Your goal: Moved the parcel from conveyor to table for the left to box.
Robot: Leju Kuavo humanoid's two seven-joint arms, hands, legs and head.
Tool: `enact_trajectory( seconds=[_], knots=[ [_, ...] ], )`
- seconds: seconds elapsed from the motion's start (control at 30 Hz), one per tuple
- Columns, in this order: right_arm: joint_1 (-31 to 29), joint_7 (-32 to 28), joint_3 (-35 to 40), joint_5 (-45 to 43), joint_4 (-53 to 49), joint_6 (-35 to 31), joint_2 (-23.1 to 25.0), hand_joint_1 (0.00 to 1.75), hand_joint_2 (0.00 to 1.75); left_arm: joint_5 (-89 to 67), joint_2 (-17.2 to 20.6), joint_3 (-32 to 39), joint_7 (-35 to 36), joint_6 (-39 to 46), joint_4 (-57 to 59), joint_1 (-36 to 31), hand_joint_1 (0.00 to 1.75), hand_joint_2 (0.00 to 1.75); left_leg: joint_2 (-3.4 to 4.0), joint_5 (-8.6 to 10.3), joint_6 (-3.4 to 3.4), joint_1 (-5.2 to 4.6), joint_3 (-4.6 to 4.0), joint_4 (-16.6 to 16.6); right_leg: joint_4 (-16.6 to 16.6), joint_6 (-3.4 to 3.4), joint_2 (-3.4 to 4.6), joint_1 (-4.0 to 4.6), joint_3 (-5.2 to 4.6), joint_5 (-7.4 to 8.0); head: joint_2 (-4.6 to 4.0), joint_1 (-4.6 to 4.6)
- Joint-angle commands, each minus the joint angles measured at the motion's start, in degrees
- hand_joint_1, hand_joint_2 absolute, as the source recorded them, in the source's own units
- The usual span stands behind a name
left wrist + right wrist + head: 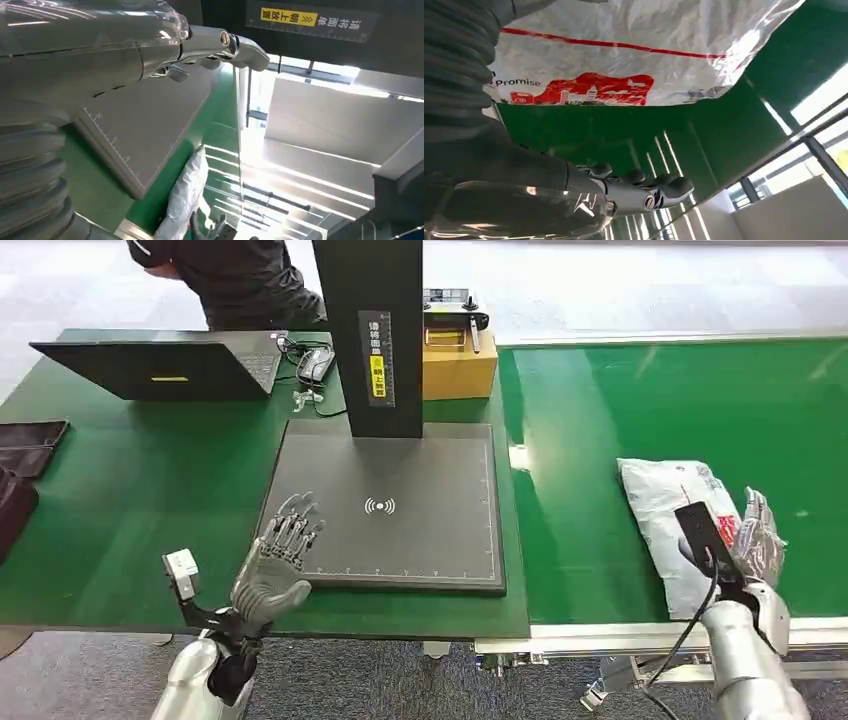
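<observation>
The parcel (660,510) is a white plastic mailer with red print, lying flat on the green conveyor belt (640,410). My right hand (762,540) stands at the parcel's right edge with fingers stretched out and holds nothing. In the right wrist view a strip of belt separates its fingers (644,192) from the parcel (624,50). My left hand (280,560) hovers open, fingers spread, over the front left corner of the dark scanning pad (400,500) on the green table (130,500). The left wrist view shows the left hand (150,50), the pad (150,125) and the distant parcel (185,195).
A black scanner post (375,330) rises from the pad's far edge, with a cardboard box (458,365) behind it. An open laptop (170,365) and a mouse (314,362) lie at the table's back left. A person (240,275) stands beyond. Dark items (25,445) lie at the left edge.
</observation>
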Motion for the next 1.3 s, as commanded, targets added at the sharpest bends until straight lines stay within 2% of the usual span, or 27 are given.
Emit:
enact_trajectory(
  seconds=[0.03,0.23,0.37,0.47,0.53,0.8,1.0,1.13,1.3],
  knots=[
    [-6.3,1.0,-1.2,0.3,13.3,-0.3,-1.9,0.0,1.75,-0.1,1.4,-1.3,0.4,0.0,2.6,-1.1,0.0,1.75,0.01,-0.01,-0.17,0.02,0.15,-0.1,-0.1,0.08,0.07,-0.01,0.12,0.0,0.0,0.0],
    [-6.5,1.3,-1.4,0.2,13.8,-0.3,-1.8,0.0,1.75,0.0,1.5,-1.2,0.4,0.1,2.6,-1.1,0.0,1.75,0.02,-0.01,-0.16,0.01,0.13,-0.1,-0.1,0.07,0.07,-0.02,0.1,0.0,0.0,-0.02],
    [-8.6,5.2,-1.0,1.5,18.8,2.3,-2.8,0.0,1.75,0.2,1.6,-1.1,0.5,0.3,2.6,-1.1,0.0,1.75,0.03,0.0,-0.18,0.02,0.18,-0.1,-0.1,0.1,0.1,-0.01,0.15,0.02,0.0,-0.02],
    [-10.2,9.4,0.1,2.9,21.9,7.4,-3.0,0.0,1.75,0.2,1.8,-1.2,0.5,0.3,3.4,-1.5,0.0,1.75,0.03,-0.01,-0.15,0.02,0.14,-0.1,-0.1,0.08,0.08,0.0,0.11,0.0,0.0,0.0],
    [-11.4,13.6,0.9,4.0,23.8,13.6,-3.4,0.0,1.75,0.1,1.9,-1.3,0.1,0.2,4.8,-2.5,0.0,1.75,0.07,-0.01,-0.14,0.01,0.1,-0.1,0.0,0.07,0.12,-0.02,0.07,0.01,0.0,0.0],
    [-11.6,14.3,1.0,4.1,23.9,14.4,-3.4,0.0,1.75,0.0,1.9,-1.3,0.0,0.2,5.0,-2.7,0.0,1.75,-0.01,0.0,-0.12,0.03,0.14,-0.1,-0.1,0.05,0.03,0.02,0.12,0.0,0.0,0.0],
    [-12.6,20.8,0.5,4.1,25.8,26.1,-3.5,0.0,1.75,-0.2,1.7,-1.3,-0.8,0.2,8.6,-5.4,0.0,1.75,-0.07,0.03,-0.18,0.04,0.2,-0.1,-0.1,0.09,0.0,0.01,0.19,0.02,0.0,-0.02],
    [-13.2,24.1,1.0,4.8,26.7,30.7,-3.2,0.0,1.75,-0.3,1.9,-0.9,-1.1,0.6,9.3,-5.9,0.0,1.75,-0.05,0.02,-0.12,0.05,0.24,-0.1,-0.1,0.05,-0.01,0.04,0.25,0.0,0.0,-0.02],
    [-13.5,24.4,1.4,5.2,26.7,33.9,-2.2,0.0,1.75,-0.2,1.8,-0.2,-0.8,0.7,8.4,-5.3,0.0,1.75,-0.09,0.06,-0.2,0.09,0.37,-0.2,-0.2,0.07,-0.02,0.06,0.38,0.03,0.0,-0.02]
  ],
)
